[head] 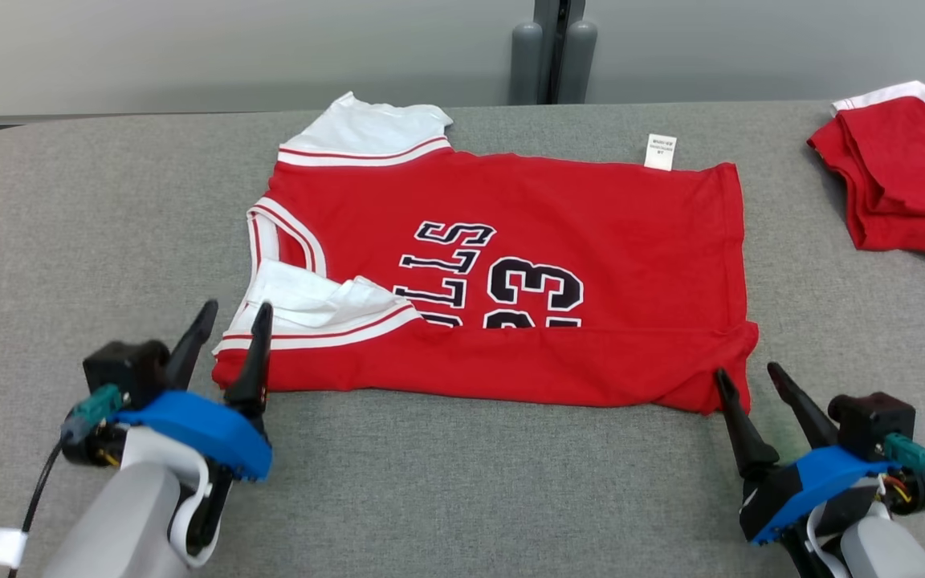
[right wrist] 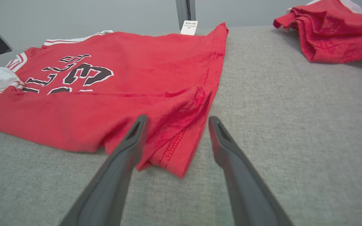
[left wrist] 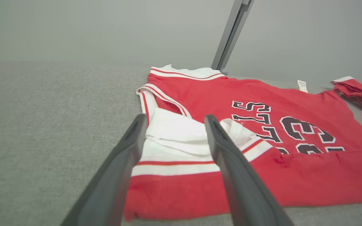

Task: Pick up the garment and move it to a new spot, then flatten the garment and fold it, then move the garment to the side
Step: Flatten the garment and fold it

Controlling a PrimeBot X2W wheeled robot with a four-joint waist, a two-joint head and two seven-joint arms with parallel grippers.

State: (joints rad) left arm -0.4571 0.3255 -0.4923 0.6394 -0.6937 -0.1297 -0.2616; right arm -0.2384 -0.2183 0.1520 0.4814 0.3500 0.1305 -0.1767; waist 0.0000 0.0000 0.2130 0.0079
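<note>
One soft, limp jersey (head: 511, 217) is lying on bench (head: 69, 241); left claw (head: 236, 309), right claw (head: 747, 371) gaping at 7, 5 o'clock corners, likely holds.

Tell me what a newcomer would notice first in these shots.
The red jersey with white sleeves and black lettering lies spread across the middle of the grey fabric table, its near edge folded up over the lower part of the print. The left gripper and right gripper stand open at its two near corners, holding nothing. A second red garment with white trim sits folded at the table's far right.
</note>
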